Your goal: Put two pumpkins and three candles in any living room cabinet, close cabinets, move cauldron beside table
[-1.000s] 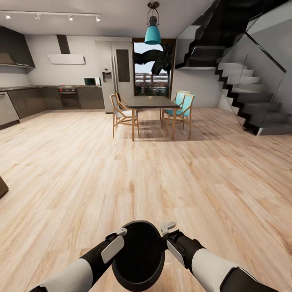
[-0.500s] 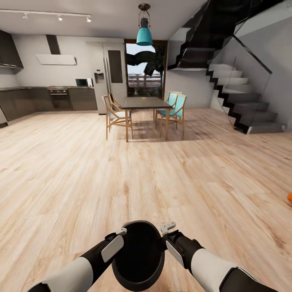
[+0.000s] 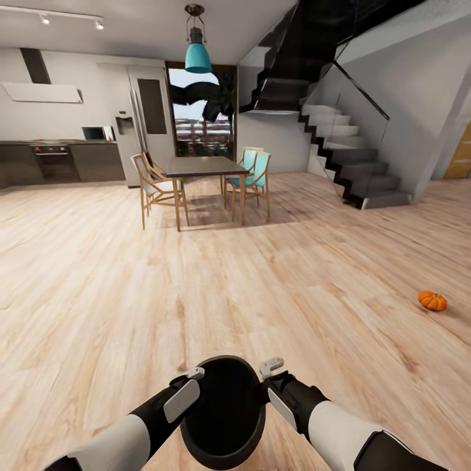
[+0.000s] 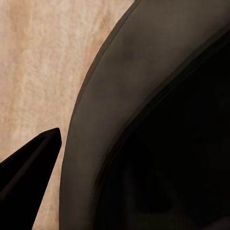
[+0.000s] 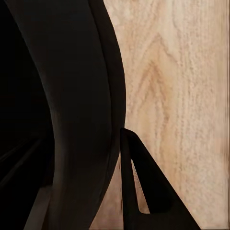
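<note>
Cauldron (image 3: pixel 224 412) in both arms, we swing our view to the right across the open-plan room, and the scene has slid leftward in the head view over the past second: the kitchen units are nearly out at the left edge, the dining table (image 3: pixel 199 167) with its wooden and teal chairs has drifted left, and the staircase (image 3: pixel 347 157) now stands closer to centre. What that turn brings into view matters for the job: one pumpkin (image 3: pixel 432 300) lies alone on the wooden floor (image 3: pixel 261 281), well to our right and well apart from the furniture, where half a second ago only an orange sliver showed at the frame's edge.

The black pot itself has not shifted against our arms. We carry it low in front of the trunk, the left end effector (image 3: pixel 191 378) pinching its rim on one side and the right end effector (image 3: pixel 267 370) clamped on the opposite side. In the left wrist view the cauldron's dark wall (image 4: pixel 158 124) sits against one finger (image 4: pixel 28 167); in the right wrist view the rim (image 5: pixel 81 110) runs between the fingers (image 5: pixel 143 187), so both grips look firm.

We judge the cauldron step to be under way, with the pumpkin a job still to come.
</note>
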Controlling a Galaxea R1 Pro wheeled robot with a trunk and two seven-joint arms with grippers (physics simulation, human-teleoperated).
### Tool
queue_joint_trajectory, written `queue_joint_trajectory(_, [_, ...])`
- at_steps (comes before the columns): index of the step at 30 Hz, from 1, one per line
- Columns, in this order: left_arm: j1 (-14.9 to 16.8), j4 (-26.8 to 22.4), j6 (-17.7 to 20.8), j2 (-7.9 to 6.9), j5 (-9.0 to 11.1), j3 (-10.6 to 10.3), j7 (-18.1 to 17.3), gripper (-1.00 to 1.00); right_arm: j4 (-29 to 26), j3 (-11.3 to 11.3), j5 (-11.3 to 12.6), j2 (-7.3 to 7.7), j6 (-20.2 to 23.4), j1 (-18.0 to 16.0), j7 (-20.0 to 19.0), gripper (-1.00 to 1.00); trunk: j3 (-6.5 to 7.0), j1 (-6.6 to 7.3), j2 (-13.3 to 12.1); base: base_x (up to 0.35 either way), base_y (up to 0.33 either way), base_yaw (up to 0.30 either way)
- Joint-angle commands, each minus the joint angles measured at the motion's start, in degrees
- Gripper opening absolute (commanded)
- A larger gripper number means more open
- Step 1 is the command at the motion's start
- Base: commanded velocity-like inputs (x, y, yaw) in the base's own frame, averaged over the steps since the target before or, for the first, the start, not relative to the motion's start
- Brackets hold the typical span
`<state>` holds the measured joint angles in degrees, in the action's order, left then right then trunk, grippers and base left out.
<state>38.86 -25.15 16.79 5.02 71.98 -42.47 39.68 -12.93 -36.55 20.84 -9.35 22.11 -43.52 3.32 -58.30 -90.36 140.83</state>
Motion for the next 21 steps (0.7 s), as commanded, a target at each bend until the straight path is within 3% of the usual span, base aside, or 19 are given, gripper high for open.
queue_joint_trajectory(1, [0.0, 1.3, 0.4, -0.06, -1.4, 1.2, 1.5, -1.0, -0.2, 2.8, -1.9, 0.04, 0.0, -0.1, 1.1, -1.0, 0.01, 0.01, 0.0, 0.0, 0.0, -0.28])
queue_joint_trajectory(21, [0.0, 1.4, 0.4, -0.05, -1.4, 1.2, 1.5, -1.0, -0.3, 2.8, -1.9, 0.04, 0.0, -0.1, 0.9, -1.0, 0.01, 0.01, 0.0, 0.0, 0.0, -0.28])
